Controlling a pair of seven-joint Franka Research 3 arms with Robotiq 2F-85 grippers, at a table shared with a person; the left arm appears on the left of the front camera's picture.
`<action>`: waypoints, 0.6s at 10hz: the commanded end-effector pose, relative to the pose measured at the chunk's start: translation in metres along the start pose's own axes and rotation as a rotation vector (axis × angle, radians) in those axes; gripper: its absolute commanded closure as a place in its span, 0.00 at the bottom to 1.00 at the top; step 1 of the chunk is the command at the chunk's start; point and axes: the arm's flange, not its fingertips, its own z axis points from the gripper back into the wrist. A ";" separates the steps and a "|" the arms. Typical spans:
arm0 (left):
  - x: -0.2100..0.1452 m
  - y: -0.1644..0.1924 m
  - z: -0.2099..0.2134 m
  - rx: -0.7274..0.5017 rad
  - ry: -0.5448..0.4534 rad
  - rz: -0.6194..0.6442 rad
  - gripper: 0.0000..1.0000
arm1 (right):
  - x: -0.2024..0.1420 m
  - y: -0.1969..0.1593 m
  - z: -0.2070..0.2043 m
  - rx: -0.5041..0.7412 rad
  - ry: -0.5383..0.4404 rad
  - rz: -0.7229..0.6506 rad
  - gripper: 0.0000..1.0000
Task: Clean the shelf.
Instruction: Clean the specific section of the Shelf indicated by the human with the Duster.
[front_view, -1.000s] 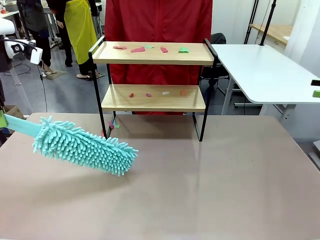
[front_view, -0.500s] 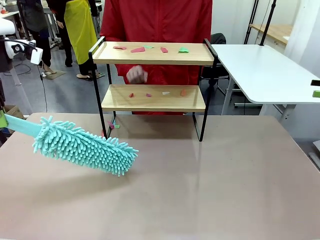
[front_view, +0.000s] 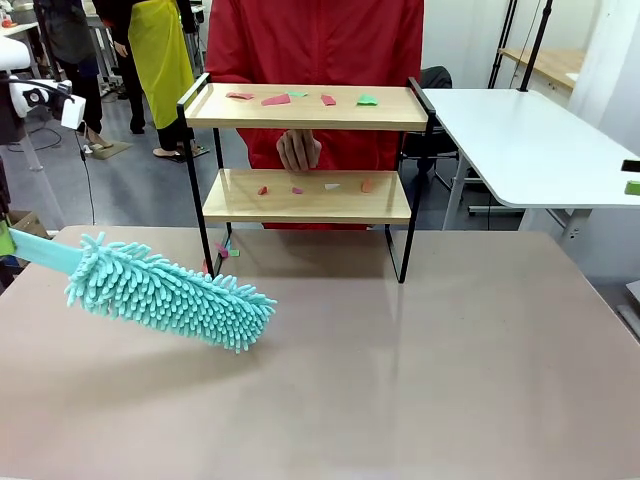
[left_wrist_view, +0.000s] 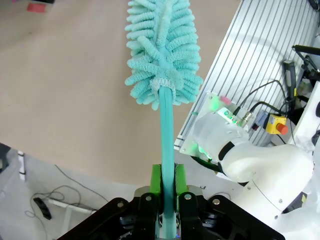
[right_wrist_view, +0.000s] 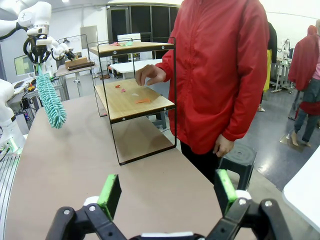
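Note:
The shelf (front_view: 300, 207) stands at the far side of the brown table, with small red, pink, green and white paper scraps (front_view: 275, 99) on both wooden boards. A fluffy teal duster (front_view: 170, 290) hangs low over the table's left part, its head pointing right. My left gripper (left_wrist_view: 167, 172) is shut on the duster's (left_wrist_view: 161, 45) flat handle. My right gripper (right_wrist_view: 167, 192) is open with nothing between its green pads, well back from the shelf (right_wrist_view: 135, 102). A person in a red jacket holds a hand (front_view: 298, 150) between the two boards, above the lower one.
A few scraps (front_view: 225, 250) lie on the brown table (front_view: 420, 380) by the shelf's left front leg. A white table (front_view: 530, 140) stands to the right behind it. People stand in the background at the left.
The person's hand has come in behind the shelf and moved right, over the lower board. The duster and both grippers have stayed still.

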 end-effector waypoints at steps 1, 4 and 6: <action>-0.002 0.000 0.001 -0.001 -0.023 0.002 0.87 | 0.004 0.001 -0.001 0.001 0.000 0.007 0.00; -0.002 0.000 0.001 -0.001 -0.023 0.002 0.87 | 0.004 0.001 -0.001 0.001 0.000 0.007 0.00; -0.002 0.000 0.001 -0.001 -0.023 0.002 0.87 | 0.004 0.001 -0.001 0.001 0.000 0.007 0.00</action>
